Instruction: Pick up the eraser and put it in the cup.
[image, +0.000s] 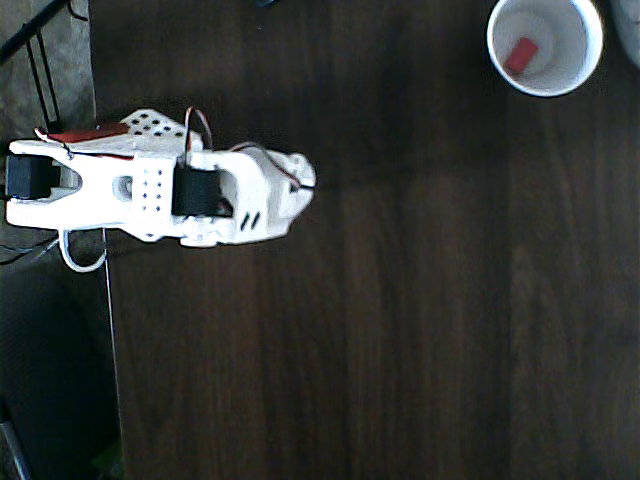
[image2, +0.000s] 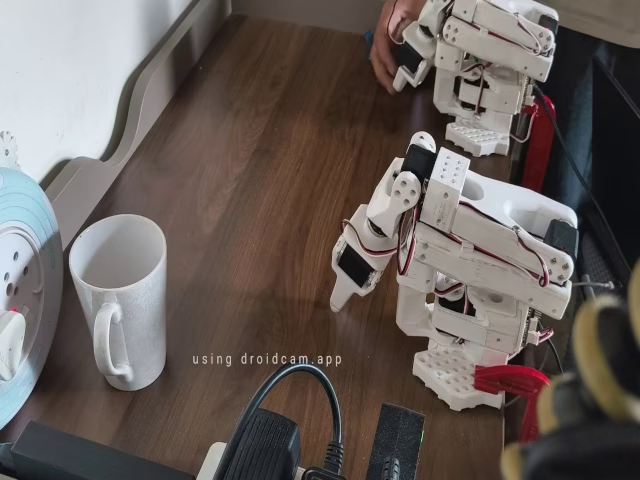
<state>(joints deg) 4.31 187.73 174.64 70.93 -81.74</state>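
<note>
The white cup stands at the top right of the dark wooden table in the overhead view. The small red eraser lies inside it on the bottom. In the fixed view the cup stands at the left with its handle toward the camera, and its wall hides the inside. My white arm is folded back over its base, far from the cup. The gripper points down at the table with its jaws together and nothing between them.
A sliver of a second white vessel shows at the top right corner. A round blue-and-white disc leans left of the cup. A black plug and cable lie at the table's near edge. The table ends just past my base.
</note>
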